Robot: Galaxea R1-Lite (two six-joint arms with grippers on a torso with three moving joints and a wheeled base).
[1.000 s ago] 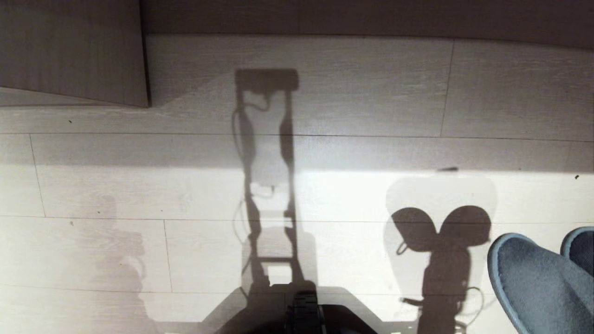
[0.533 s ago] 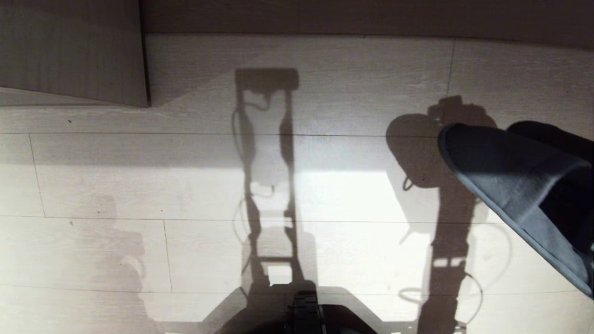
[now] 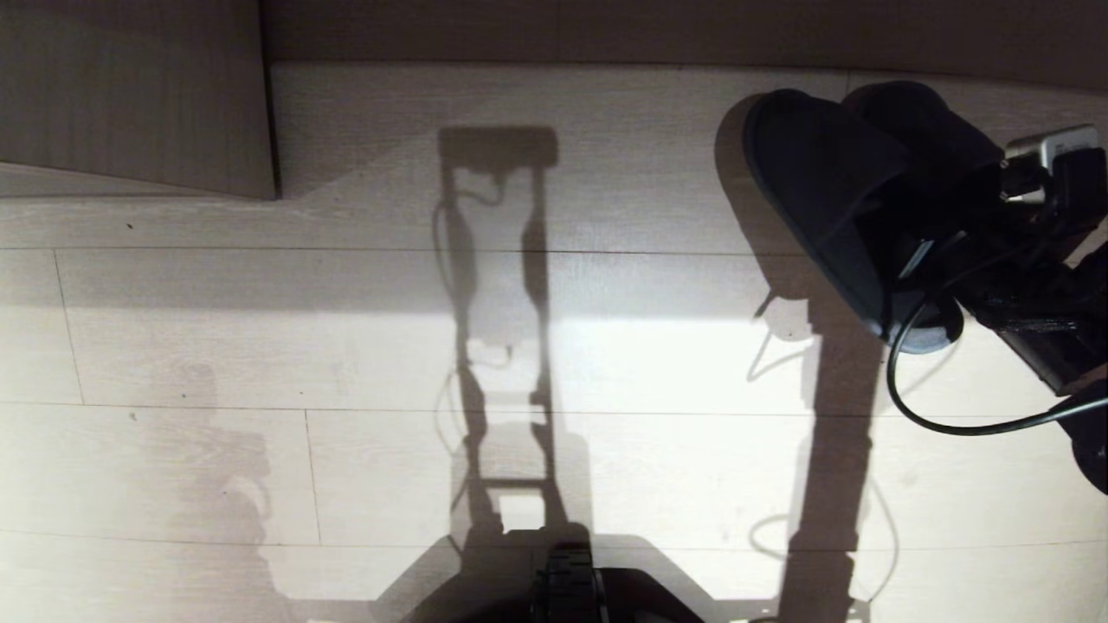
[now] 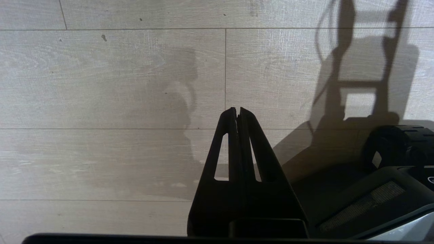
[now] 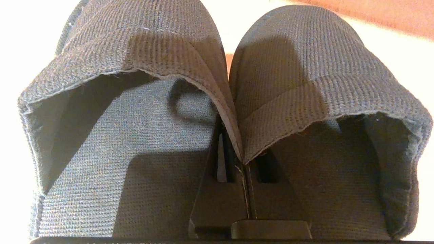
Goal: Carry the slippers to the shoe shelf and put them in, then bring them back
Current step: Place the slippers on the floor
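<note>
We hold slippers (image 5: pixel 217 101) pinched by inner edges in right gripper (image 5: pixel 242 162), jaws clamped on fabric, both clear of floor (image 3: pixel 346 346). Toes point ahead of gripper, long axis toward dark board (image 3: pixel 130 95). Left gripper (image 4: pixel 237 115) closed, empty, over floor, farther from slippers.

A floor (image 3: pixel 658 182) of pale wood-grain planks, laid in long courses with thin dark joints, is seen from above. A bright band of light is cast across its middle, while the far strip is left in shade. Hard-edged shadows are thrown over the boards. A taupe wood-grain panel (image 3: pixel 130 95) is set at the far left corner, and a dark board (image 3: pixel 658 30) is run along the far edge.
</note>
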